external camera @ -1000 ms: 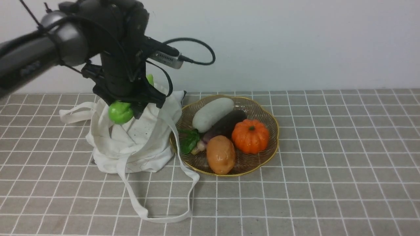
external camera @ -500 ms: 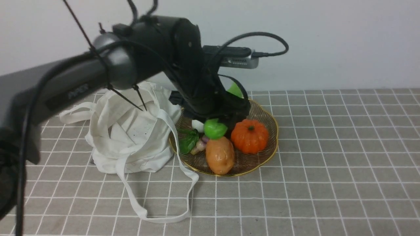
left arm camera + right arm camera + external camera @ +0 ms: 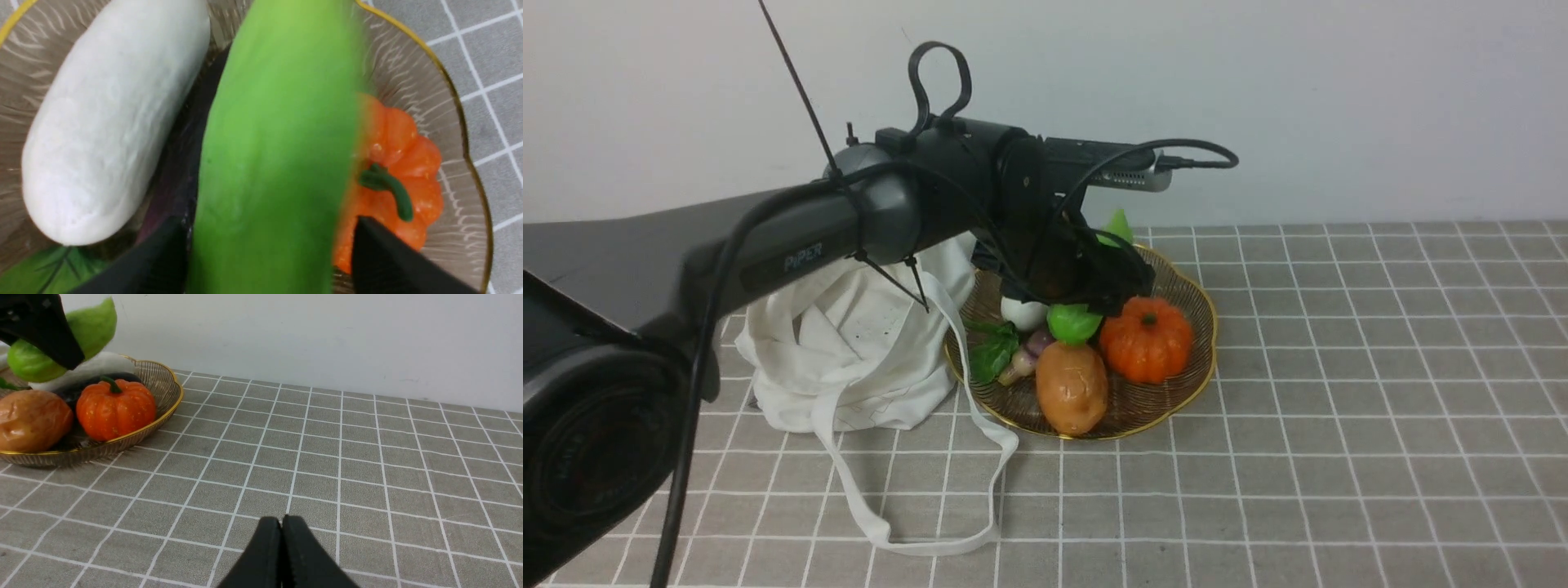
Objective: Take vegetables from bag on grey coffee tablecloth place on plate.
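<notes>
Grey-brown tablecloth [image 3: 1347,408], ruled in thin white squares, spreads beneath the plate [image 3: 1131,412] and meets a pale wall [image 3: 1339,106] beyond it. The white cloth bag [image 3: 870,367] lies just to the left of the plate, one strap looping forward of it.

Over the plate, the green ridged vegetable [image 3: 273,143] sits lengthwise between the fingertips of the left gripper [image 3: 269,257], which are spread, with a slim gap showing beside the vegetable. Its two ends stick out past the gripper. Whether it touches the things under it, I cannot tell.

On the plate are the white oblong vegetable [image 3: 116,122], a dark purple vegetable [image 3: 1039,341], the orange pumpkin [image 3: 1147,339], a brown potato-like piece [image 3: 1072,388] and green leaves [image 3: 994,351]. The left arm [image 3: 890,196] hides the plate's far side and part of the bag in the front view. In the left wrist view, the green vegetable is blurred and the fingertips are soft dark shapes. Well to the right of the plate, the right gripper [image 3: 282,524] has its tips pressed together.
</notes>
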Controlling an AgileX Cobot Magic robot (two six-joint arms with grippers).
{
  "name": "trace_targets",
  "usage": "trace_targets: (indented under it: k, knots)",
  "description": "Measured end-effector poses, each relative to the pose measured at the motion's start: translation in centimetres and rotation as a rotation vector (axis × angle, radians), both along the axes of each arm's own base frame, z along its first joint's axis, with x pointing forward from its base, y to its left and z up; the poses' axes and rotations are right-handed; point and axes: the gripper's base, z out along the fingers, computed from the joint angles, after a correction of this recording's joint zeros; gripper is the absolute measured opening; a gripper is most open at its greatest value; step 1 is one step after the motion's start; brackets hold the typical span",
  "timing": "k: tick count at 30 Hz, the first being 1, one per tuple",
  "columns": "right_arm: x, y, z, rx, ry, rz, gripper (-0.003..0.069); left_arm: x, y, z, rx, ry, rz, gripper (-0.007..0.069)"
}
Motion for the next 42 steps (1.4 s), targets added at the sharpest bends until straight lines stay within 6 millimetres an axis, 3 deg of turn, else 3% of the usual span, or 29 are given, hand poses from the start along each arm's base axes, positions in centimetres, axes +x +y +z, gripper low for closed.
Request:
trace_targets:
  k: [2,6,8,11,14,17,20,25,26,27,29,33,34,37,42]
  knots:
    - [0.0,0.0,0.0,0.0,0.0,0.0,-0.0015,0.0,0.0,0.0,0.003,0.003,-0.002,0.0593]
    - [0.0,0.0,0.0,0.0,0.0,0.0,-0.0015,-0.2,0.1,0.4,0.007,0.009,-0.007,0.0643]
    - [0.0,0.0,0.0,0.0,0.0,0.0,-0.0015,-0.6,0.3,1.8,0.016,0.022,-0.014,0.065]
    - [0.0,0.0,0.0,0.0,0.0,0.0,-0.0015,-1.3,0.8,5.7,0.041,0.015,-0.037,0.0609]
    - [0.0,0.0,0.0,0.0,0.0,0.0,-0.0015,-2.9,2.2,11.2,0.09,-0.014,-0.054,0.0477]
    - [0.0,0.0,0.0,0.0,0.0,0.0,-0.0015,-5.3,4.3,16.6,0.153,-0.056,-0.052,0.0281]
    - [0.0,0.0,0.0,0.0,0.0,0.0,-0.0015,-7.8,6.2,20.8,0.179,-0.153,-0.059,0.0074]
    - [0.0,0.0,0.0,0.0,0.0,0.0,-0.0015,-11.9,8.8,24.7,0.168,-0.25,-0.071,0.0001]
    - [0.0,0.0,0.0,0.0,0.0,0.0,-0.0015,-14.1,10.1,25.6,0.159,-0.264,-0.072,-0.0005]
    - [0.0,0.0,0.0,0.0,0.0,0.0,-0.0015,-14.4,10.3,25.6,0.157,-0.264,-0.072,-0.0005]
    - [0.0,0.0,0.0,0.0,0.0,0.0,-0.0015,-18.0,12.3,25.8,0.15,-0.268,-0.073,-0.0005]
    - [0.0,0.0,0.0,0.0,0.0,0.0,-0.0015,-22.4,14.6,22.6,0.148,-0.186,-0.078,-0.0005]
    - [0.0,0.0,0.0,0.0,0.0,0.0,-0.0015,-22.9,14.8,22.6,0.138,-0.19,-0.079,-0.0005]
    - [0.0,0.0,0.0,0.0,0.0,0.0,-0.0015,-24.9,15.6,18.7,0.06,-0.232,-0.08,-0.0005]
    - [0.0,0.0,0.0,0.0,0.0,0.0,-0.0015,-26.5,16.4,15.0,-0.006,-0.314,-0.063,-0.0005]
